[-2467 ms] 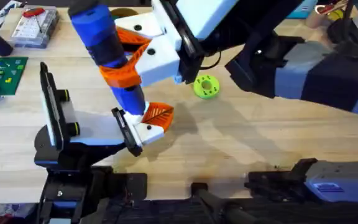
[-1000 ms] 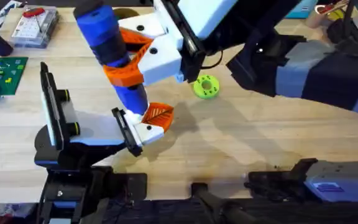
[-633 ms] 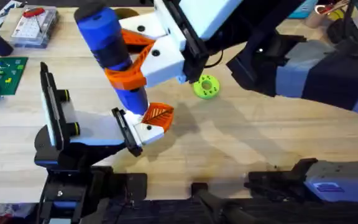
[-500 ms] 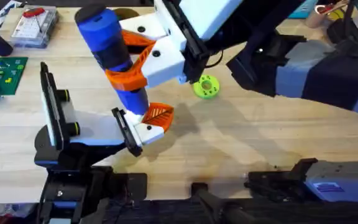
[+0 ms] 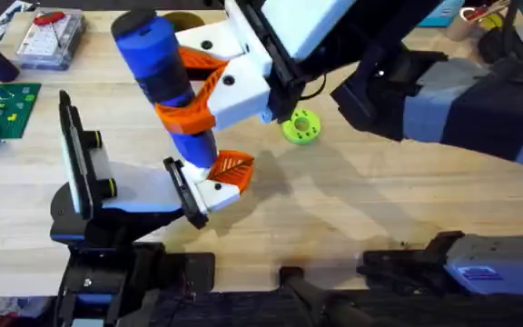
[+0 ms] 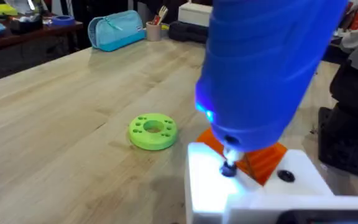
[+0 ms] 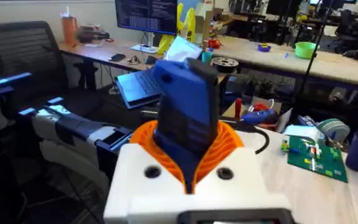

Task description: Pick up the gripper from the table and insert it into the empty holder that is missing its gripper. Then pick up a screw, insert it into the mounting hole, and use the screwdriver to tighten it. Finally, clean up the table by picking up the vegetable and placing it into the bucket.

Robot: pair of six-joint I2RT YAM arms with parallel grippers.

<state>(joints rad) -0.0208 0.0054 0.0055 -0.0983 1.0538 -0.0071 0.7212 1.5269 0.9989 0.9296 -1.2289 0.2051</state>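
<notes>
My right gripper (image 5: pixel 187 93) is shut on the bright blue screwdriver (image 5: pixel 160 59), which stands tilted over the table (image 5: pixel 352 209). Its thin tip rests on a screw (image 6: pixel 230 168) in the small white gripper (image 5: pixel 225 174) with the orange ribbed finger. That gripper sits on the black holder (image 5: pixel 182 193), which ends the grey-white arm at the lower left. In the right wrist view the screwdriver (image 7: pixel 185 112) rises between my orange fingers (image 7: pixel 229 146). The orange-yellow bucket (image 5: pixel 187 18) peeks out behind the screwdriver's top. The vegetable is out of view.
A lime-green disc (image 5: pixel 300 126) lies just right of the work spot. A clear parts box (image 5: pixel 51 38) and a green toy-brick board (image 5: pixel 3 107) sit at the far left. A blue pouch (image 6: pixel 117 28) lies farther back.
The top of the screwdriver has drifted slightly to the right with my right gripper. Its tip stays on the small gripper.
</notes>
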